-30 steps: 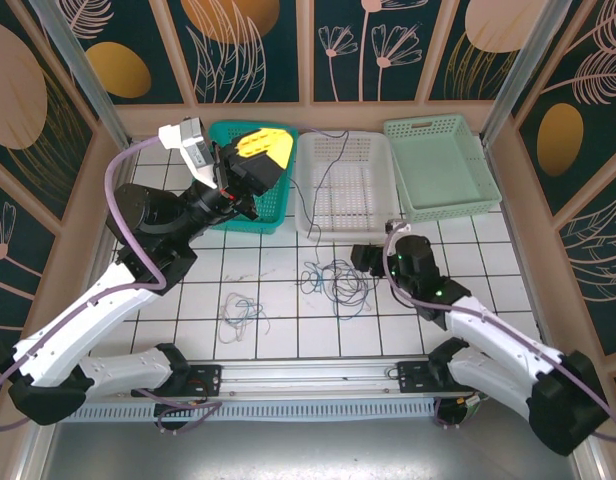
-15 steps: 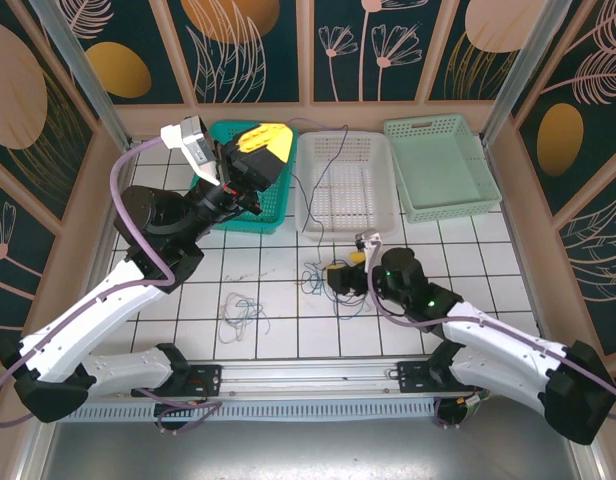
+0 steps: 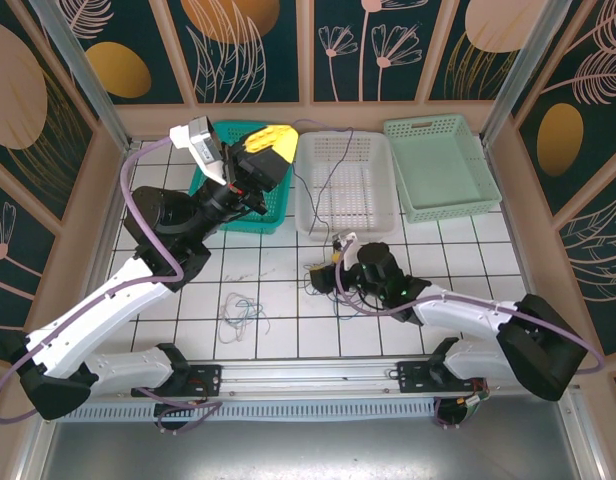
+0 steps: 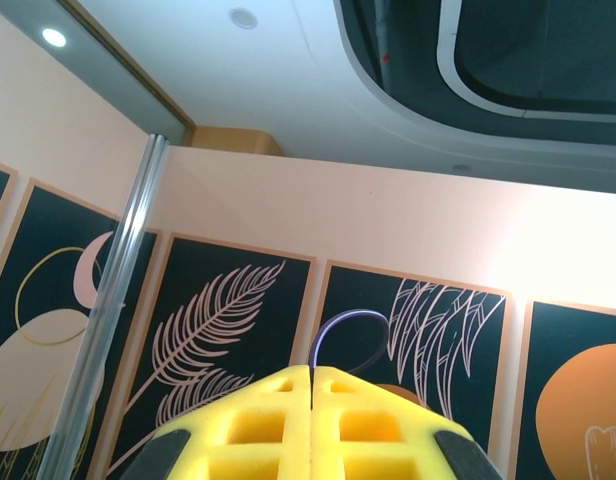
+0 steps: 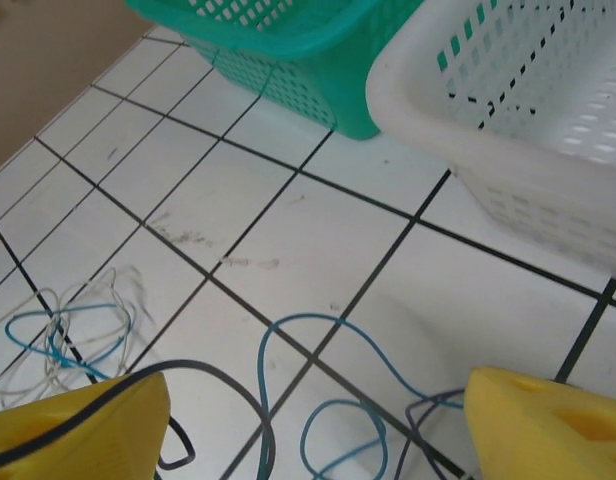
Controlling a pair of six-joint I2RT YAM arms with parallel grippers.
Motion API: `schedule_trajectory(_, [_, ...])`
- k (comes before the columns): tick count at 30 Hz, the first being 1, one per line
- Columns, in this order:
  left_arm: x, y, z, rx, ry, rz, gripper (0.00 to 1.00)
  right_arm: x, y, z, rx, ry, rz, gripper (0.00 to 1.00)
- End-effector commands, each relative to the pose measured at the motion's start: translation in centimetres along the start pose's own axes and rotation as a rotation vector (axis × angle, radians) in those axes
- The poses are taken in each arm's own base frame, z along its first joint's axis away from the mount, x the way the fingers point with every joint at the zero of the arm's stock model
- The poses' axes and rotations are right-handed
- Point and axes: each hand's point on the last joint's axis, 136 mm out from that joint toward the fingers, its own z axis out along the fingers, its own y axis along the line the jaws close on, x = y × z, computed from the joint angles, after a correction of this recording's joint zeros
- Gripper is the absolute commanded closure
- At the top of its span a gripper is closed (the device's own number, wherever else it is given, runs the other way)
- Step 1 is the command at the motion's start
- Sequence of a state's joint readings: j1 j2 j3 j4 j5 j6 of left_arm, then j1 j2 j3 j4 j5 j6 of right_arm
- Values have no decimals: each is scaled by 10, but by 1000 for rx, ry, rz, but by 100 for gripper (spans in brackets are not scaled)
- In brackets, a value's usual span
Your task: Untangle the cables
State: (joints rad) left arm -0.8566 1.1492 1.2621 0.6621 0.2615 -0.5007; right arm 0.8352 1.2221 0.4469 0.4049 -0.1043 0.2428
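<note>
top external view: the white-tiled tabletop carries three baskets along its far edge: a teal basket, a white basket and a pale green basket. the left arm rears up over the teal basket with the left claw held high; in the left wrist view its yellow pads sit pressed flat together, and i cannot tell whether a wire is nipped between them. the right arm lies low over the tiles, the right claw at the left edge of the middle tangle of cables, gaping wide and gripping nothing. a dark strand crosses its left pad and a blue strand loops between the pads. one long dark cable trails across the white basket down to the tiles. a small bundle of pale and blue wire lies apart, to the left.
</note>
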Motion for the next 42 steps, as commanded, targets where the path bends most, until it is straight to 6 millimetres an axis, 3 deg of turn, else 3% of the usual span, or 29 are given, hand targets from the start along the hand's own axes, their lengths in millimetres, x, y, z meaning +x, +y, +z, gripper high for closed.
schedule_trajectory(1, [-10,-10,-5,37,-41,-8,100,-32,4,3,14,-107,-9,30])
schedule_trajectory(13, [-10,-10,-20,19,-59,-16,100,-31,-31,0,193,-114,16,84])
schedule_trajectory(16, [-15,-7,-27,-24,-64,2,100,-29,-53,-16,327,-119,20,93])
schedule_trajectory(21, [-21,1,-48,-108,-95,18,100,-31,-88,-55,535,-144,34,98])
schedule_trajectory(22, [-21,2,-50,-113,-97,19,100,-32,-88,-58,527,-144,31,96])
schedule_trajectory(25, [-17,2,-49,-103,-89,3,100,-32,-60,-52,336,-131,2,70])
schedule_trajectory(31, [-9,5,-42,-94,-75,-10,100,9,2,-31,-3,40,21,29])
schedule_trajectory(36, [-5,11,-40,-112,-76,-4,100,35,31,-33,-86,88,18,25])
schedule_trajectory(42, [-7,11,-37,-113,-80,6,100,61,38,-31,-88,147,15,26])
